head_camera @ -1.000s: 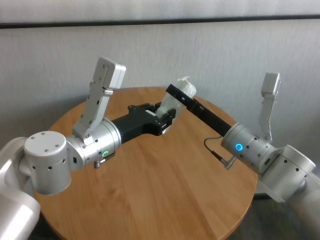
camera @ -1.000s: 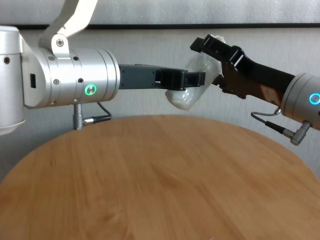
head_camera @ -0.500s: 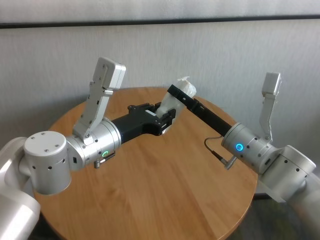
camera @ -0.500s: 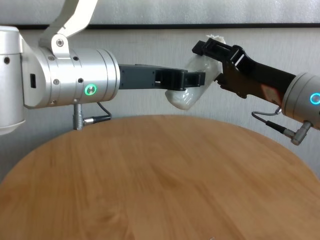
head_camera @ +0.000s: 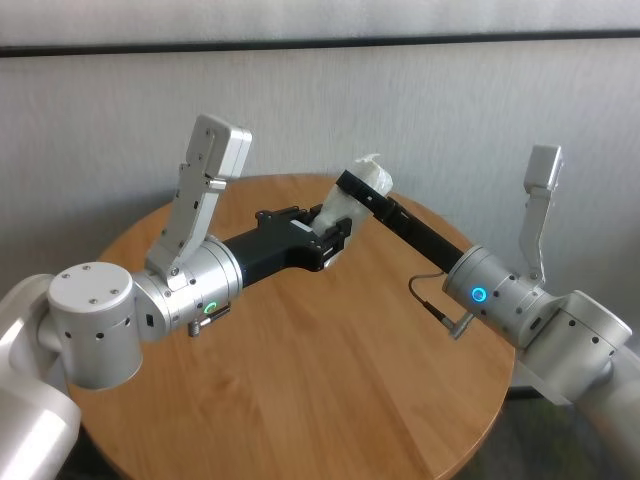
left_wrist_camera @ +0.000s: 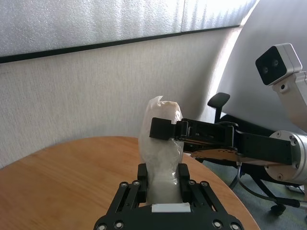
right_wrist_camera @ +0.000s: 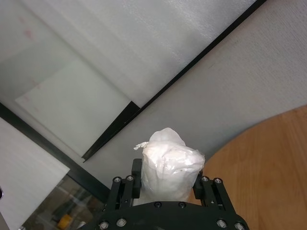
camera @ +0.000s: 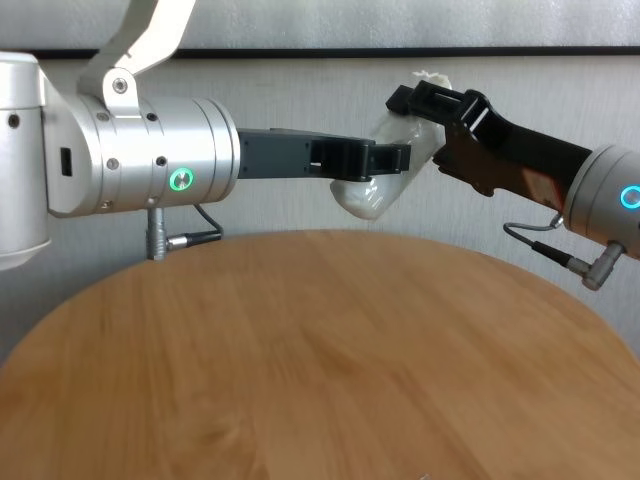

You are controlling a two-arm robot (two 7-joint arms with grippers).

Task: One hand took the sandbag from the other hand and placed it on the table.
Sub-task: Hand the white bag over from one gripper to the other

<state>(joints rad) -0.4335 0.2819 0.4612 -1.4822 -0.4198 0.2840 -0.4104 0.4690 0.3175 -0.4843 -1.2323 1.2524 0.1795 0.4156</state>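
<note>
Round wooden table (camera: 330,360) below, green-ringed left gripper (camera: 385,160) clamping the lower end of the white sandbag (camera: 375,190) held in the air above the table's far side, blue-ringed right gripper (camera: 415,100) closed around its upper end

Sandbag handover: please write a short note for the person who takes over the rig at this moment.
Left gripper (green ring): shut on the sandbag, holding its lower part, in the air over the far side of the table.
Right gripper (blue ring): its fingers are around the sandbag's upper part, just under the crimped end; I cannot tell whether they press it.
Sandbag: between both grippers, tilted, not touching the table.
Done: the two grippers have met at the bag.
Left: confirm the right grip, open the left gripper, carry the sandbag down to the table, release.
</note>
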